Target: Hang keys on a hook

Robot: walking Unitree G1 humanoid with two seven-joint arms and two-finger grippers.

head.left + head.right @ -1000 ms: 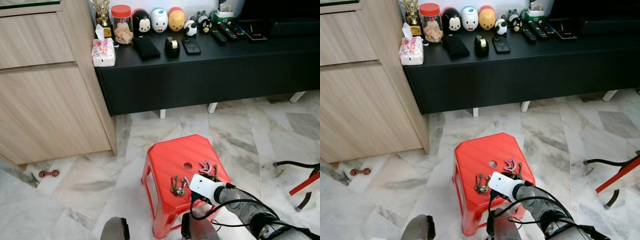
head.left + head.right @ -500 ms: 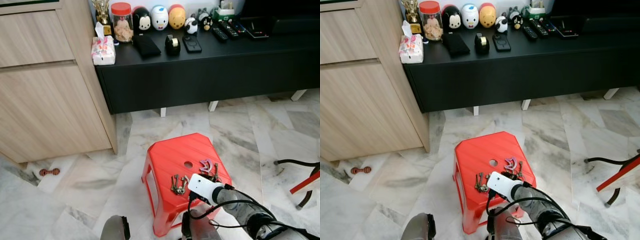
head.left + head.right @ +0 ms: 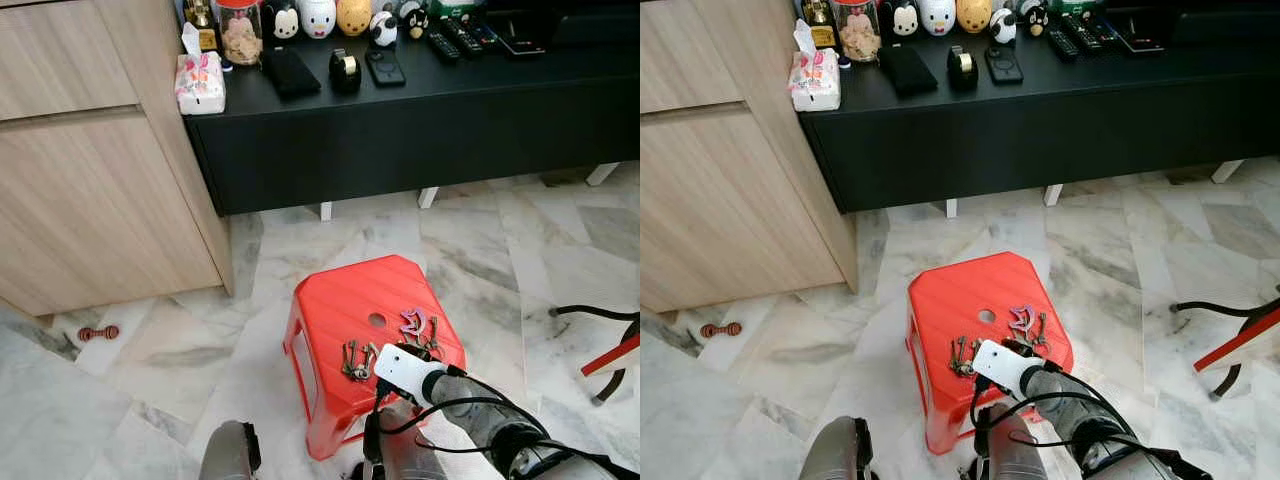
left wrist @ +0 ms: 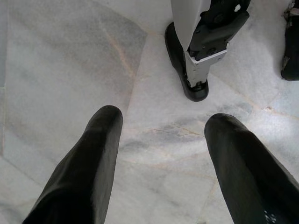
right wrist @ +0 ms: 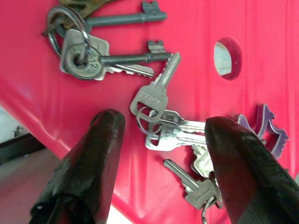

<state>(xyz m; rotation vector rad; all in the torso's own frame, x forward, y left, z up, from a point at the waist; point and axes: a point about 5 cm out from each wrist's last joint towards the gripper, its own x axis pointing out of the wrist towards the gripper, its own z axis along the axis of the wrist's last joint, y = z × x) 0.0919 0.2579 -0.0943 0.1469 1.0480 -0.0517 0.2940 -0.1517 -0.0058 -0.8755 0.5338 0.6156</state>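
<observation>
A red plastic stool [image 3: 345,300] stands on the marble floor just in front of me. Two bunches of keys lie on its near half. One has dark old-style keys [image 3: 356,362] and shows in the right wrist view as the dark bunch [image 5: 88,49]. The other, silver keys [image 5: 161,122], carries a purple tag [image 3: 414,324]. My right gripper [image 5: 166,123] hovers open low over the stool's near edge, its fingers either side of the silver bunch, touching nothing. My left gripper [image 4: 164,120] hangs open over the floor beside my foot [image 4: 194,60].
A long black console [image 3: 420,130] at the back carries a jar, figurines, remotes and a tissue pack [image 3: 199,83]. A wooden cabinet [image 3: 90,190] fills the left. A small red toy [image 3: 98,332] lies on the floor at the left, and chair legs [image 3: 600,360] sit at the right.
The whole picture has shifted, with the console sliding up as the camera moved. My right gripper stays over the stool's near edge, still over the keys.
</observation>
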